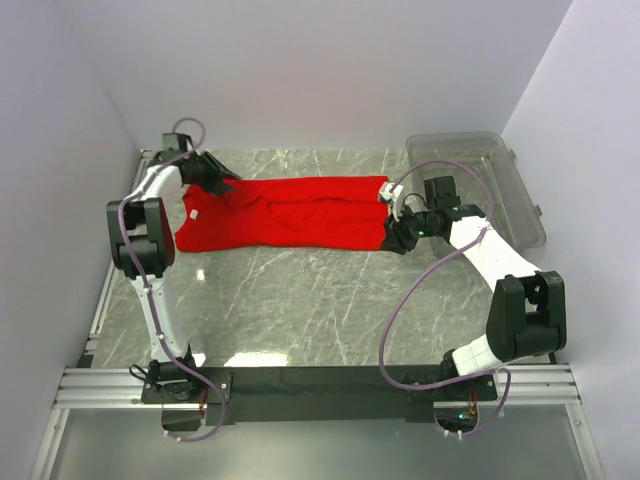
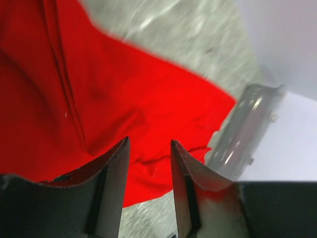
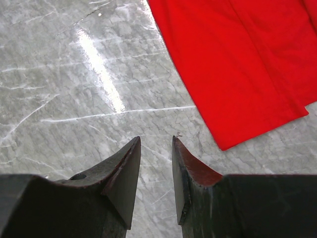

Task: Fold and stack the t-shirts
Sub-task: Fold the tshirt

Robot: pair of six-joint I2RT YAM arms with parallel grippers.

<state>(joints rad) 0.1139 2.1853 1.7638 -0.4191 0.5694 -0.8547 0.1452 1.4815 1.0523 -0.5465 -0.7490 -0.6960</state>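
The bright red t-shirt (image 1: 285, 212) lies on the far part of the bench (image 1: 300, 300), folded into a long flat band with creases along it. The clear plastic bin (image 1: 480, 165) stands at the far right; the shirt is wholly outside it. The left tool (image 2: 148, 144) is released above the cloth. The right tool (image 3: 156, 141) is released over bare bench beside the shirt's corner.

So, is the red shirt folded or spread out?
Partly folded: the t-shirt lies as a long band with overlapped edges along its middle.
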